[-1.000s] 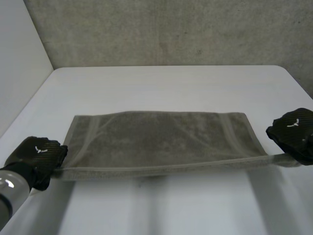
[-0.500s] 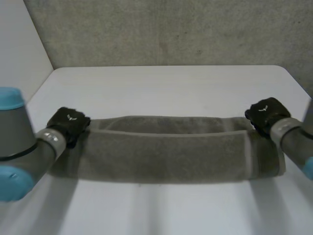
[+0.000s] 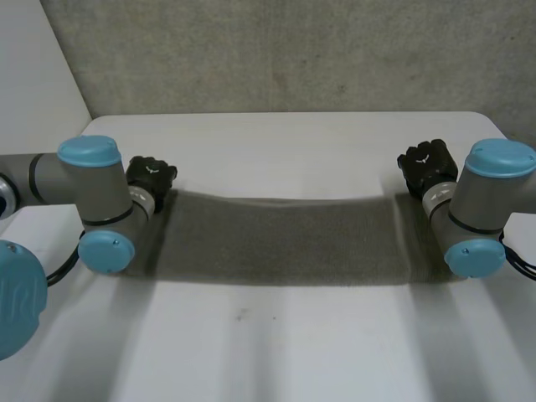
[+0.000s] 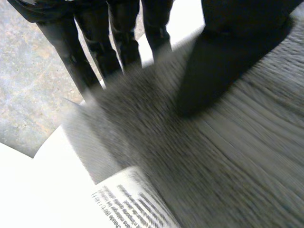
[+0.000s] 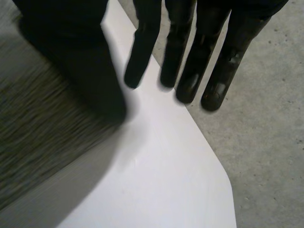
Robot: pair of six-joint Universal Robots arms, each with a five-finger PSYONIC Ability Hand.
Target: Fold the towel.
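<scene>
The grey-green towel (image 3: 285, 243) lies flat across the white table (image 3: 276, 142) as a long narrow band. My left hand (image 3: 149, 177) is at its far left corner and my right hand (image 3: 425, 166) at its far right corner. In the left wrist view my left hand (image 4: 118, 33) has straight fingers, their tips at the towel's (image 4: 228, 156) edge, and the thumb hovers apart above the cloth. In the right wrist view my right hand (image 5: 190, 47) spreads straight fingers past the towel (image 5: 42, 137), holding nothing.
A printed care label (image 4: 133, 202) sticks out from the towel's end under my left hand. The table's rounded right corner (image 5: 209, 156) lies just under my right fingertips, with concrete floor (image 5: 266, 118) beyond. A concrete wall (image 3: 285, 50) stands behind the table.
Both hands carried the towel's near edge away from me to its far edge, halving its depth. Their fingers then straightened and let go of the cloth.
</scene>
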